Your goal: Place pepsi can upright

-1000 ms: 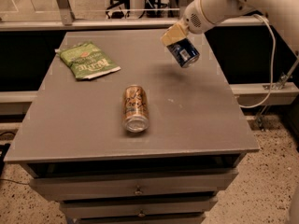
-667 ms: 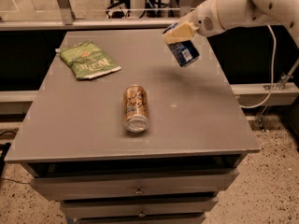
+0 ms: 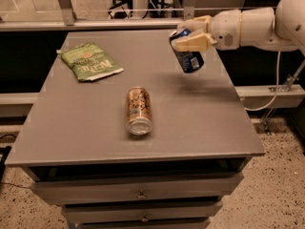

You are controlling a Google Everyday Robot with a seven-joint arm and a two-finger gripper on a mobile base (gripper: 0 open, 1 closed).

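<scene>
above the table, gripper (image 3: 187,34) grips pepsi can (image 3: 187,55).

arm (image 3: 252,26) swung down level; gripper (image 3: 185,34) over the table's (image 3: 86,128) far right now holds pepsi can (image 3: 191,60) nearer upright.

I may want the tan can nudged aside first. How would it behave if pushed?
The tan can lies on its side, so a sideways push would likely roll it; an end-on push would probably slide it on the smooth table. It looks undented, so likely stiff enough. The gripper, above the table's far right, is shut on the tilted pepsi can.
</scene>
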